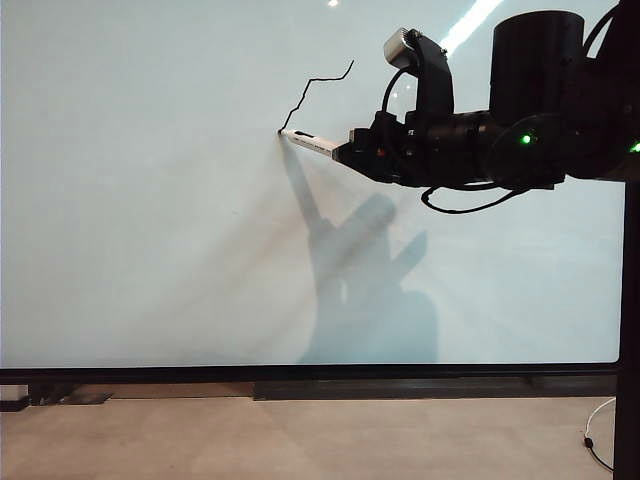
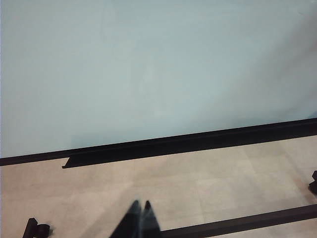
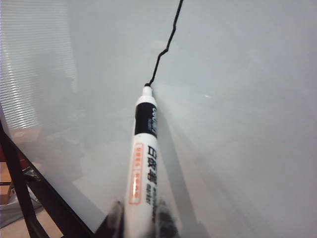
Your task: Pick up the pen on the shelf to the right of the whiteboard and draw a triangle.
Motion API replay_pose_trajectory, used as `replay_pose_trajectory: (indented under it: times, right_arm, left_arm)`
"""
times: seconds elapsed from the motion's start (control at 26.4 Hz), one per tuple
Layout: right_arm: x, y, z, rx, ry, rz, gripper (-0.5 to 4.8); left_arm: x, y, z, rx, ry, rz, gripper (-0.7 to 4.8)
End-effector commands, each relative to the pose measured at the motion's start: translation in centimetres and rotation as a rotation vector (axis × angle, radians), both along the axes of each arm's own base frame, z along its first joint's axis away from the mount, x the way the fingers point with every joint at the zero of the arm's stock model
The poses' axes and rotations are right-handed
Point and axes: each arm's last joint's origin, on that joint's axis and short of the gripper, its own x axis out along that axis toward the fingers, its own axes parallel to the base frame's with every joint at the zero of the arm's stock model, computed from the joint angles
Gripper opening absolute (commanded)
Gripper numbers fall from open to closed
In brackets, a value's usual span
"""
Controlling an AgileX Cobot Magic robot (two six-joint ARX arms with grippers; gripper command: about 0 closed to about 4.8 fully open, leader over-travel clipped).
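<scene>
My right gripper (image 1: 352,151) (image 3: 142,218) is shut on the pen (image 1: 310,142) (image 3: 143,158), a white marker with a black band and printed marks. Its dark tip touches the whiteboard (image 1: 150,220) (image 3: 237,99) at the lower end of a wobbly black line (image 1: 318,88) (image 3: 166,47). That line is one slanted side of the triangle; no other side shows. The arm reaches in from the right in the exterior view. My left gripper (image 2: 140,204) is shut and empty, hanging over the floor below the whiteboard (image 2: 148,64), far from the pen.
The whiteboard's black bottom frame (image 1: 300,374) (image 2: 198,141) runs above the beige floor (image 1: 300,440). The arm's shadow (image 1: 365,290) falls on the board. A cable (image 1: 598,430) lies on the floor at the right. A dark bar (image 2: 247,223) crosses the floor near my left gripper.
</scene>
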Motion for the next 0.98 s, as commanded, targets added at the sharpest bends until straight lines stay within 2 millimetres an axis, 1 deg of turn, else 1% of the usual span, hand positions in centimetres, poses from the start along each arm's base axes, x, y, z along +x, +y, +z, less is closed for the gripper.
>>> replay_pose_trajectory:
  times: [0.04,0.61,0.98]
  right_arm:
    - [0.2,0.0,0.1,0.0,0.011,-0.028,-0.04]
    - [0.2,0.5,-1.0,-0.018,0.042,-0.016,-0.05]
    - [0.1,0.6,-1.1,-0.021,0.048,-0.006,-0.05]
  left_arm:
    - [0.0,0.0,0.0,0.0,0.006,-0.001,-0.05]
    - [0.0,0.0,0.0,0.0,0.006,-0.001,-0.05]
    - [0.0,0.0,0.0,0.0,0.006,-0.001,-0.05]
